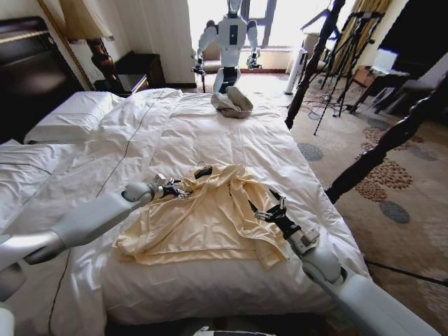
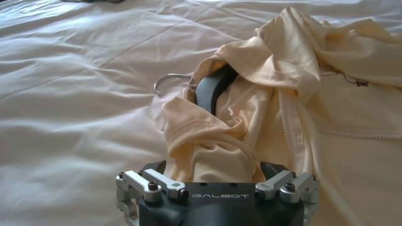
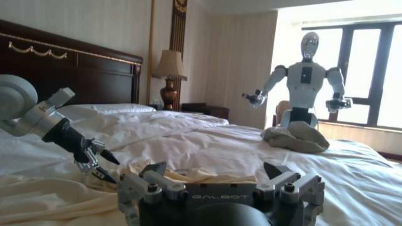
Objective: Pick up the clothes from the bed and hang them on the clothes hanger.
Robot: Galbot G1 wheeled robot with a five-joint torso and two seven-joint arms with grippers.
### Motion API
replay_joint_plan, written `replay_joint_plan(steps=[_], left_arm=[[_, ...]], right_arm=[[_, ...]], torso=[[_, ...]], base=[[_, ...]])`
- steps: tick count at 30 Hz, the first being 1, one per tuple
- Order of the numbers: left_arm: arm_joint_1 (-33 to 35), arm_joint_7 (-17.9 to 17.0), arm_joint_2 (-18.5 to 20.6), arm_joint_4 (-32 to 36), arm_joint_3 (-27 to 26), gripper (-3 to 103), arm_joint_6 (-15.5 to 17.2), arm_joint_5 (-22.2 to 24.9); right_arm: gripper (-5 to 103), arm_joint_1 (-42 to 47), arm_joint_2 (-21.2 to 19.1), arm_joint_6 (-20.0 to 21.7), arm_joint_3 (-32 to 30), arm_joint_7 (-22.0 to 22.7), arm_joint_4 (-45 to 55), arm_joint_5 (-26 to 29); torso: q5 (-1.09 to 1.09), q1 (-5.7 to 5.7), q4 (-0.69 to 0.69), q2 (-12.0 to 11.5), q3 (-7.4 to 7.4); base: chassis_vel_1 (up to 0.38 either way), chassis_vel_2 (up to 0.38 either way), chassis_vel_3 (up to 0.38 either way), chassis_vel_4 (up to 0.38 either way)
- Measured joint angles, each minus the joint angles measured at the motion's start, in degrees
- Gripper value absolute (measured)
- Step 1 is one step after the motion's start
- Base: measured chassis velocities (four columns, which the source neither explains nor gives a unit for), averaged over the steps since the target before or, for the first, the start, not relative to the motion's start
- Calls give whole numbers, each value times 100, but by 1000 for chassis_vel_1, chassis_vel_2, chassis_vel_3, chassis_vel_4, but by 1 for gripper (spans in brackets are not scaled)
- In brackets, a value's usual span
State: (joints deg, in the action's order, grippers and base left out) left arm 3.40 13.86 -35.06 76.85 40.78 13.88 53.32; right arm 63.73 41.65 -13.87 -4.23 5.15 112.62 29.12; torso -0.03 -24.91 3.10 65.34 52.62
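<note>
Open white duvet [image 1: 210,119] beyond the cream top [image 1: 203,217]; grey cloth heap [image 1: 232,103] and dark posts [image 1: 378,150] at its edges.

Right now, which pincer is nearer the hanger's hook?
Left. The left pincer is at the collar of the clothes, open, just short of the clothes hanger hook. The right pincer sits at the top's right side.
</note>
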Motion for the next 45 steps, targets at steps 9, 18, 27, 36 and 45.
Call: replay_joint_plan(steps=[9,18,27,36,45], left_arm=[[-362,-351,-582,-815,291,99,36,20],[-296,-305,-589,-914,496,94,-125,-548],[-392,-27,-798,-1201,640,72,-56,-684],[-431,-127,-962,-1322,629,48,-48,-691],[-420,-251,-880,-1274,533,24,-186,-1022]], right_arm=[[100,105,-27,-18,-77,47,18,-25],[100,115,-32,-50,-118,56,22,-25],[100,281,-6,-85,-268,76,66,-45],[100,460,-15,-121,-456,70,90,-52],[100,400,-17,-122,-451,72,93,-42]], torso=[[0,-1,4,1,1],[-1,0,0,1,0],[0,0,0,1,0],[-2,0,2,1,1],[-1,-1,2,1,1]], base=[[0,0,0,0],[0,0,0,0],[0,0,0,0],[0,0,0,0],[0,0,0,0]])
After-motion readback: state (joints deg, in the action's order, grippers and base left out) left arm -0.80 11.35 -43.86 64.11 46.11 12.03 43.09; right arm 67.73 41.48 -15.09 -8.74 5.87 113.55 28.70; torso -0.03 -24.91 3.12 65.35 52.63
